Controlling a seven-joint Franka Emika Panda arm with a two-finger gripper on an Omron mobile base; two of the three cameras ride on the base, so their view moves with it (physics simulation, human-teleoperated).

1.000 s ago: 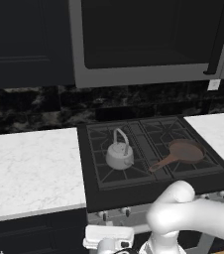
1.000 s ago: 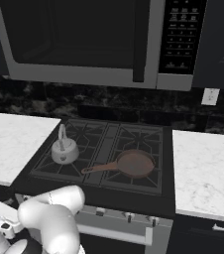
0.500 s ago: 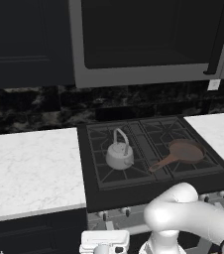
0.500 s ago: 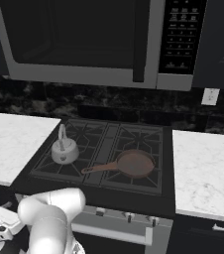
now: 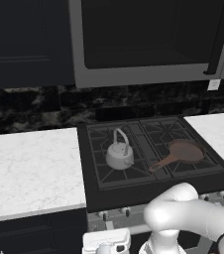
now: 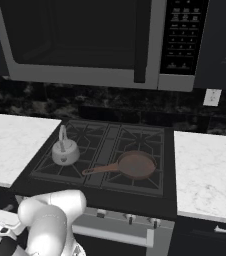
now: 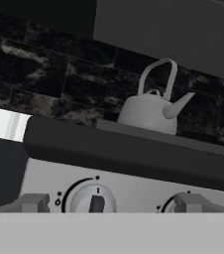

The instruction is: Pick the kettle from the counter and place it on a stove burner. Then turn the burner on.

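One kettle [image 5: 119, 156] sits on front-left stove burner [image 5: 115, 170] of black cooktop, upright, wire handle arched up, short spout; squat rounded grey metal body w/ small lid knob. Left of it, white marble-look bench [image 5: 29, 171] w/ faint grey veining over dark cabinets. Spoked cast-iron grates, matte black. Right of kettle, brown long-handled frying pan [image 5: 186, 151] on front-right grate, apart from kettle. Farther right, narrower white slab [image 6: 207, 172]. Hand view: round silver knob [image 7: 96, 201] on stove front below kettle, tick marks around it, no readable text. Microwave panel [image 6: 179, 37] labels too small to read. Gripper [image 7: 109, 203] low before the stove front, fingers spread wide, holding nothing.
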